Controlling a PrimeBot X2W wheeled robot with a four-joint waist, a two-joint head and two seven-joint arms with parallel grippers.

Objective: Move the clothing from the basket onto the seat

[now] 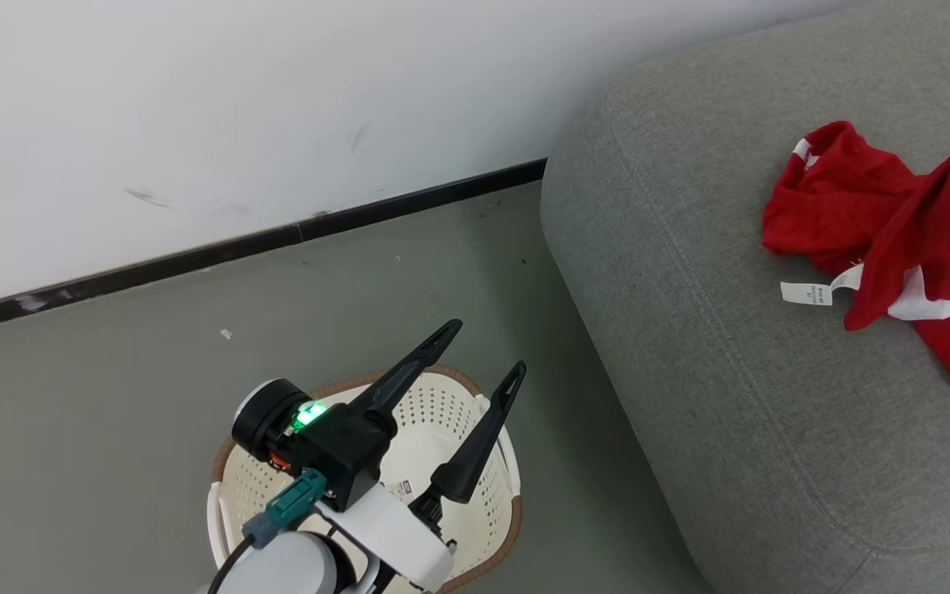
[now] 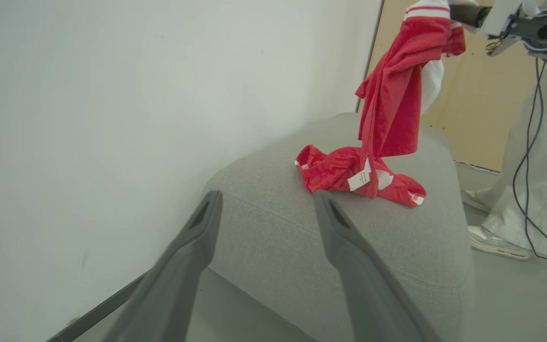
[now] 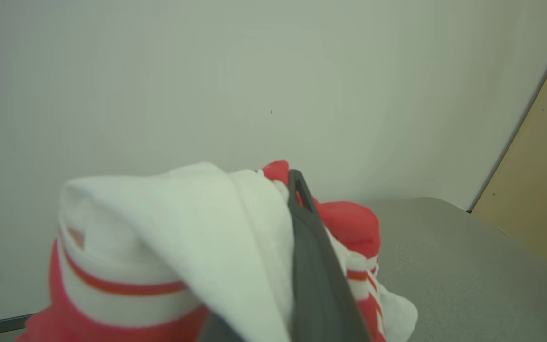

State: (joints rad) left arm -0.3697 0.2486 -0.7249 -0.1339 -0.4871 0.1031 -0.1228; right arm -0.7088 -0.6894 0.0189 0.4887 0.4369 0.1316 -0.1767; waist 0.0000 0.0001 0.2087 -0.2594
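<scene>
Two long dark fingers of the left gripper (image 1: 483,346) stand spread wide and hold nothing, poised over the basket (image 1: 442,403) on the floor (image 1: 112,396) in the head view. Just right of the basket rises the seat (image 1: 731,371). On its top, towards the view's right edge, the clothing (image 1: 871,223) lies crumpled, with a white label (image 1: 805,293) flat on the grey cloth. A white wall (image 1: 236,107) with a black skirting strip (image 1: 409,202) runs behind.

In the left wrist view the same parted fingers (image 2: 193,247) frame a corner of the seat (image 2: 278,228). Part of the clothing (image 2: 335,168) is bunched on the cushion. Another part hangs from the right gripper (image 2: 463,13) at the top right, which is clamped on its upper end, while its lower end reaches down to the heap. At the right a person (image 2: 539,190) in pale trousers stands on the floor beside the seat, both shoes (image 2: 492,240) showing.

In the right wrist view one finger (image 3: 309,247) rises from the bottom edge. A white band (image 3: 159,237) with a thin red stripe is draped against its left side and covers the other finger, and red cloth bulges just past its tip. The seat (image 3: 468,266) lies beyond, under the wall
</scene>
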